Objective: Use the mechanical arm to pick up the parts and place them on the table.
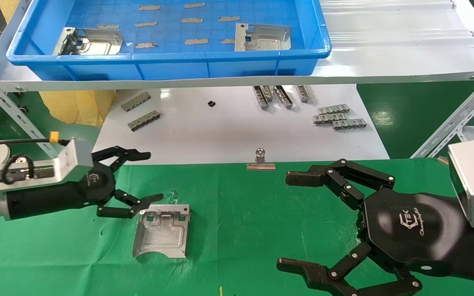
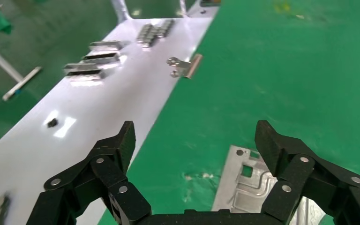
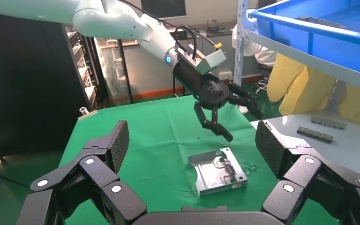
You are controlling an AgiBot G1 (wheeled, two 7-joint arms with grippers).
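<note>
The left gripper (image 1: 136, 181), black with two jointed fingers and a silver wrist bracket carrying a yellow plug, hangs at the left of the head view with its fingers spread wide and nothing between them; its lower fingertip shows just at the upper left corner of a silver stamped plate (image 1: 163, 231) that lies flat on the green cloth table (image 1: 241, 213), released from any grasp. In the left wrist view the same plate (image 2: 248, 183) shows below and between the open finger pads (image 2: 124, 140), and in the right wrist view the left gripper (image 3: 225, 115) hovers above the plate (image 3: 218, 171), not touching it. The plate's curved cut-out edge faces the lower edge of the head view and its embossed channels face up. The right gripper (image 1: 298, 222) sits at the lower right of the head view, its fingers likewise splayed open and empty, well apart from the plate. A silver binder clip (image 1: 260, 160) stands at the far edge of the green cloth, centre frame. Beyond it a glossy white board (image 1: 220, 131) carries several small grey toothed strips (image 1: 338, 116). In the upper part of the frame a blue bin (image 1: 171, 57) on a white shelf holds two more silver plates, one at its left (image 1: 91, 41) and one at its right (image 1: 261, 38), among grey tape scraps (image 1: 196, 41).
</note>
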